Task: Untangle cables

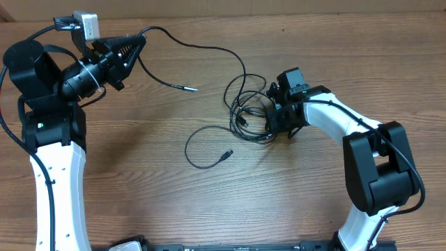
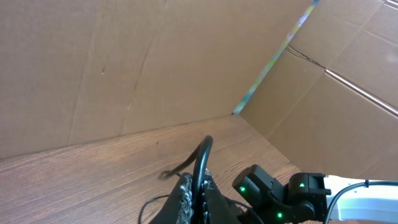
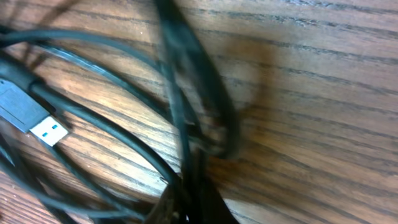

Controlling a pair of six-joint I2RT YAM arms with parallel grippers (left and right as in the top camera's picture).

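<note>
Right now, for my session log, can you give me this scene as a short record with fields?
left end effector: shut on a cable strand
right end effector: down in the tangle, grip unclear
free plug: on the table, outside the tangle
task state: not yet untangled

Left arm [image 1: 77, 78] raised, right arm [image 1: 333, 115] lowered, both jaws closed.

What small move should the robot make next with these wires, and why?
Probably the left hand should pull gently up and away from the tangle. It is shut on one strand that runs slack into that tangle, while the right hand sits down on the tangle, seemingly pinning it, though its grip is unclear. A gentle pull may draw that strand free.
</note>
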